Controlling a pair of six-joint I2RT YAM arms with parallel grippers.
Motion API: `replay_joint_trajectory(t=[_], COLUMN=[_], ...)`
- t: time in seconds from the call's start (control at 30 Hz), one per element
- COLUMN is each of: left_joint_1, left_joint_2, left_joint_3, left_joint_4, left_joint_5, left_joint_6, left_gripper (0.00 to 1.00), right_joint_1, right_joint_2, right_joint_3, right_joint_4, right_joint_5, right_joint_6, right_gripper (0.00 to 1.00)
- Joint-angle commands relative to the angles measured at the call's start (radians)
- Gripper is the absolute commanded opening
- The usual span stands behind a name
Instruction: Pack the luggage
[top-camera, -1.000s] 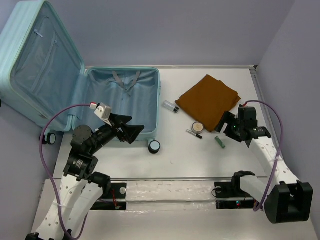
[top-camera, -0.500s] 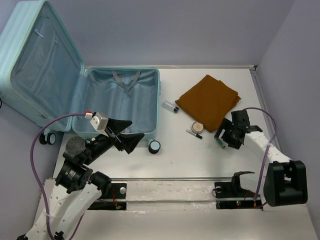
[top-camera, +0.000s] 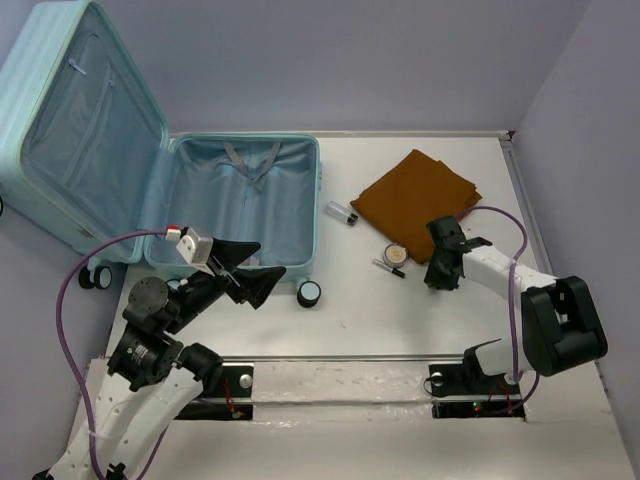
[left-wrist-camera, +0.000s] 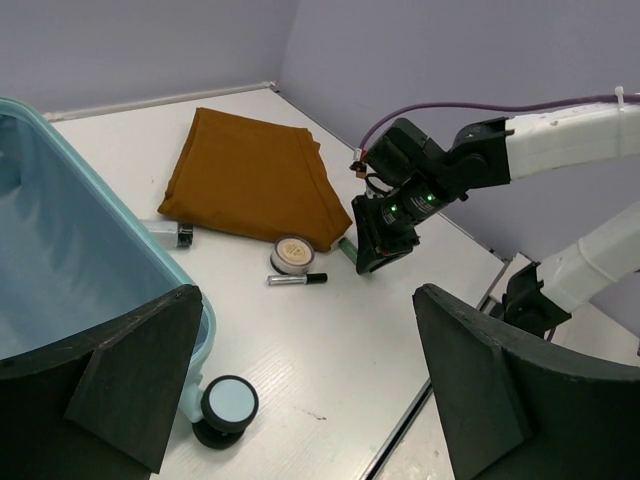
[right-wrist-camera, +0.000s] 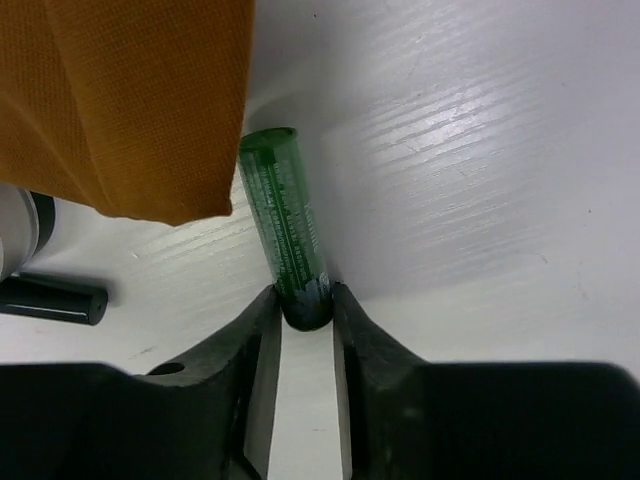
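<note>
The luggage (top-camera: 235, 215) lies open at the left, pale aqua, with its lid (top-camera: 85, 130) raised against the wall and only a small pale thing inside the lined base. In the right wrist view a green tube (right-wrist-camera: 285, 220) lies on the white table beside a corner of the brown cloth (right-wrist-camera: 120, 90). My right gripper (right-wrist-camera: 305, 300) is shut on the tube's near end, a finger pressed to each side. From above, that gripper (top-camera: 438, 278) sits just below the cloth (top-camera: 415, 200). My left gripper (top-camera: 268, 262) hangs open over the luggage's front right corner, holding nothing.
A round compact (top-camera: 396, 254) and a thin black-and-silver stick (top-camera: 388, 267) lie left of my right gripper. A small bottle (top-camera: 342, 212) rests between the luggage and the cloth. The luggage's wheel (left-wrist-camera: 228, 405) juts out under my left gripper (left-wrist-camera: 305, 330). A metal rail (top-camera: 350, 357) runs along the table's near edge.
My right gripper moved left and down onto the table, and its fingers closed on the green tube's end. The left arm drew back slightly, its gripper still wide open.
</note>
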Motion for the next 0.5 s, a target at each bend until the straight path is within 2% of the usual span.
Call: replay_joint_trajectory(t=[0.0, 0.1, 0.33, 0.47], left_joint_1=[-0.005, -0.005, 0.003, 0.021], left_joint_2=[-0.003, 0.005, 0.025, 0.046], left_joint_3=[0.040, 0.040, 0.037, 0.037], left_joint_4=[0.027, 0.027, 0.027, 0.027], left_joint_5=[-0.006, -0.011, -0.012, -0.029], left_joint_6=[0.015, 0.015, 0.010, 0.007], left_gripper=[0.99, 0.99, 0.99, 0.99], right_joint_1=[0.034, 0.054, 0.155, 0.224], right_joint_2=[0.011, -0.041, -0.285, -0.346], right_joint_3=[-0.018, -0.018, 0.041, 0.127], right_joint_4=[0.002, -0.026, -0.150, -0.087], right_joint_5=[-0.018, -0.016, -0.068, -0.152], right_joint_6=[0.061, 0.059, 0.056, 0.070], right_gripper=[0.18, 0.07, 0.07, 0.07])
